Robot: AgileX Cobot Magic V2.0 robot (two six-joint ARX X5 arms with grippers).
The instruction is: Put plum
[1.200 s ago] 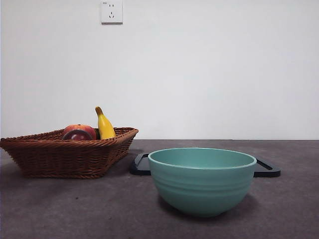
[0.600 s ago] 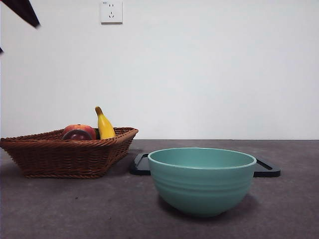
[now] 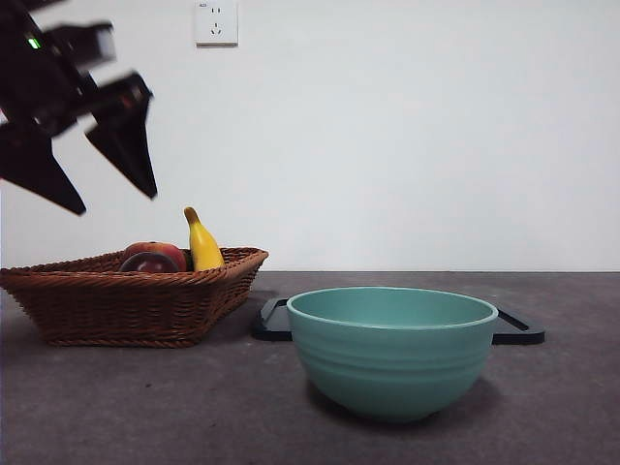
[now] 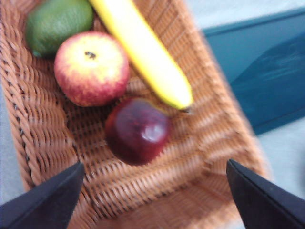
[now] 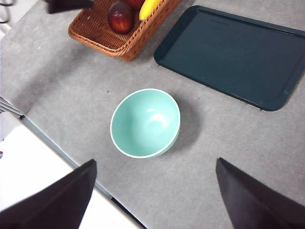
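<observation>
Left gripper (image 3: 114, 199) hangs above the basket (image 3: 136, 305), jaws spread wide, the plum (image 4: 137, 130) centred directly below between them.

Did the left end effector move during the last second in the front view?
Yes. The left end effector came in from the upper left corner and went down toward the wicker basket, left of the wall socket.
</observation>
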